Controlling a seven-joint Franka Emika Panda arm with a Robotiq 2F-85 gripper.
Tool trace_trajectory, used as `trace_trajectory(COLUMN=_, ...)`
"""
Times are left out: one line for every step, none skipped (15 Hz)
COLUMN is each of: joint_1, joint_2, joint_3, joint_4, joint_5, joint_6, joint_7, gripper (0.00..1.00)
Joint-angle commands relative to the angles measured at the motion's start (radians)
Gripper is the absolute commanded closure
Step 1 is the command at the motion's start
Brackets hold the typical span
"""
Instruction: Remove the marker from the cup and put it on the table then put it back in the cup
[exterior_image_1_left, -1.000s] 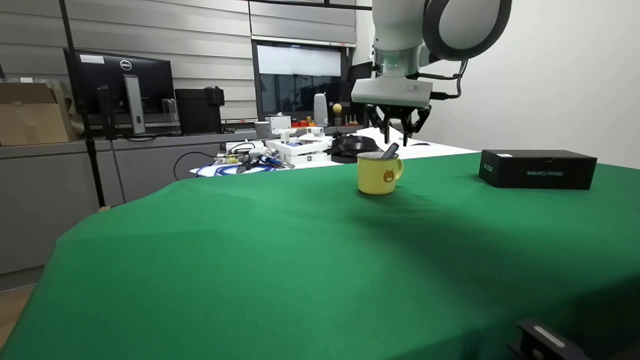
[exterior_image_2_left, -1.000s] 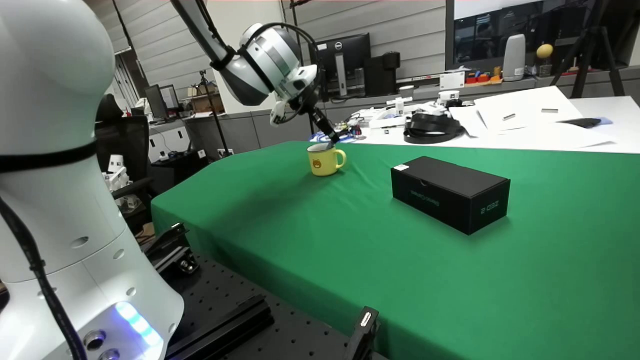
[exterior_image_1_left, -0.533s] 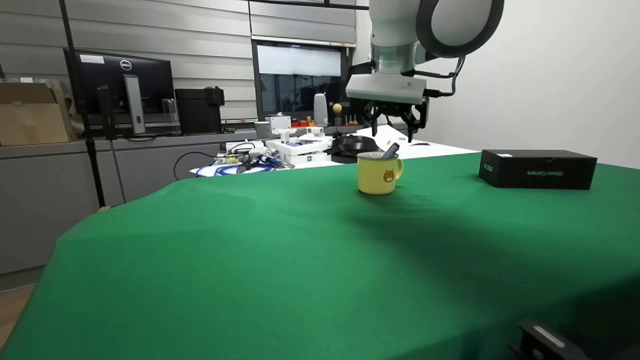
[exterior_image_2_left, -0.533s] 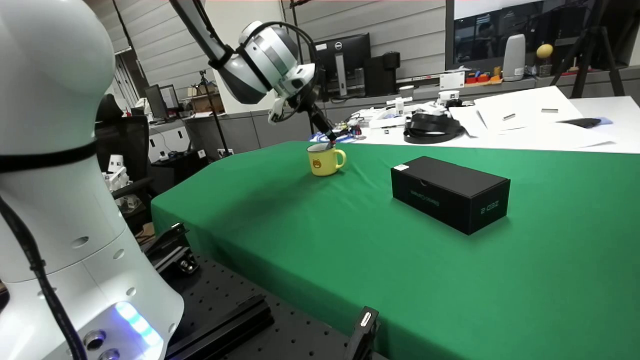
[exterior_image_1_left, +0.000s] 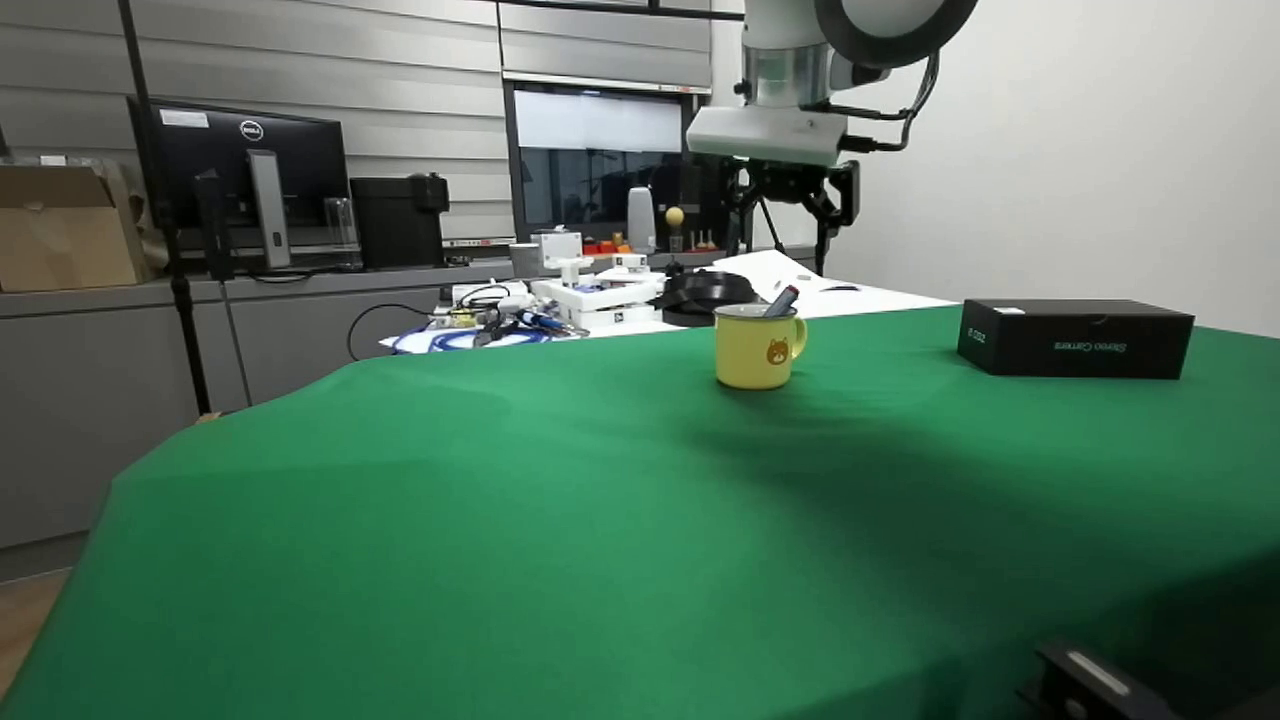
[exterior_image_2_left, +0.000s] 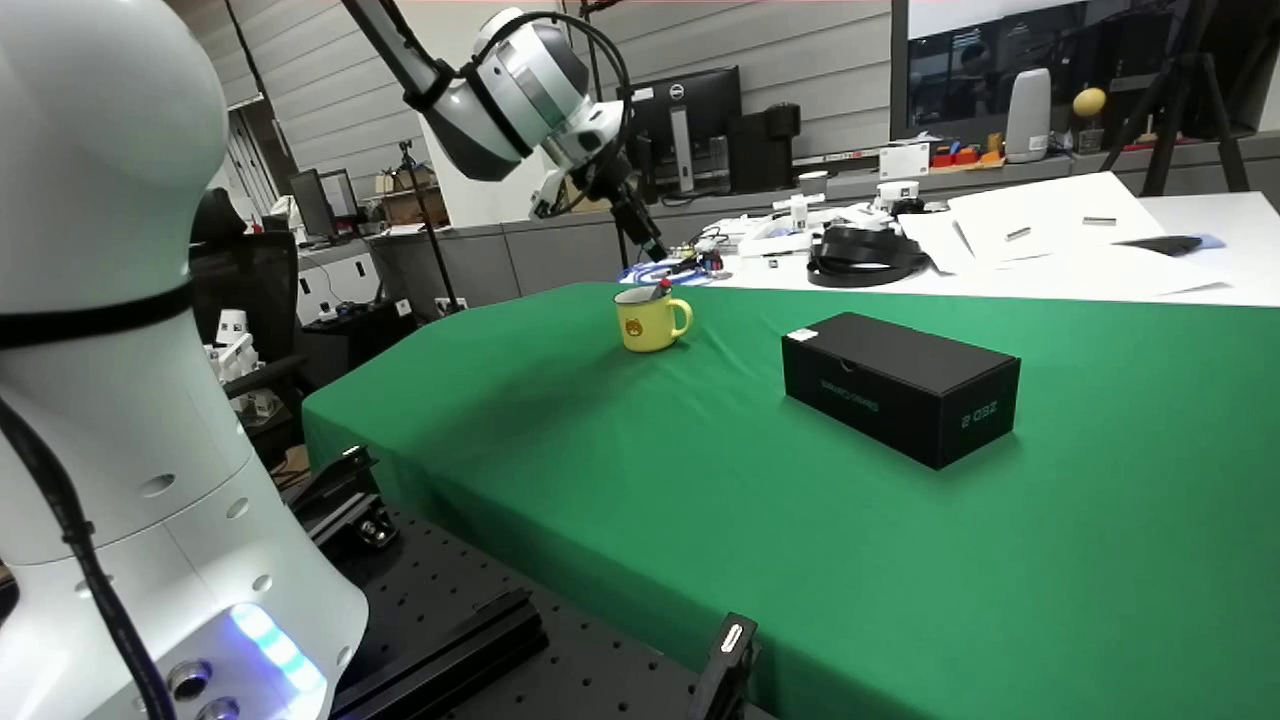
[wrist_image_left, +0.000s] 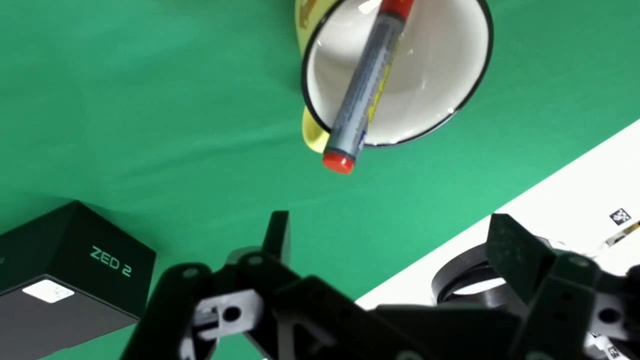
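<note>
A yellow cup (exterior_image_1_left: 742, 352) with a bear mark and a handle stands upright on the green table (exterior_image_1_left: 480, 520). The marker (wrist_image_left: 364, 85), grey with red ends, leans inside it over the rim on the handle side. From above, the wrist view shows the white inside of the cup (wrist_image_left: 432, 70). My gripper (wrist_image_left: 390, 214) stands open, its fingers (wrist_image_left: 277, 235) wide apart with nothing between them. In both exterior views the gripper (exterior_image_2_left: 652, 252) hangs above the cup, clear of the marker (exterior_image_2_left: 663, 287). The marker's lower end is hidden by the cup wall in the exterior views.
A black box (exterior_image_2_left: 900, 390) lies on the green table, some way from the cup. Beyond the table's far edge, a white desk holds a black coiled strap (exterior_image_2_left: 868, 258), papers (exterior_image_2_left: 1060, 225) and loose parts. Black clamps (exterior_image_2_left: 730, 660) sit at the near edge.
My gripper has risen from the marker, and its fingers have spread wider. The marker now shows free in the cup, its red end uncovered. The cup and box have stayed put.
</note>
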Motion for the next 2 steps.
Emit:
trace_trajectory(joint_1=-0.009, joint_2=-0.009, joint_3=0.016, joint_4=-0.009, joint_5=0.017, joint_6=-0.011, joint_7=-0.015, gripper=0.0)
trace_trajectory(joint_1=-0.013, joint_2=-0.015, joint_3=0.024, joint_4=-0.016, joint_5=0.022, joint_6=-0.014, joint_7=-0.019, gripper=0.0)
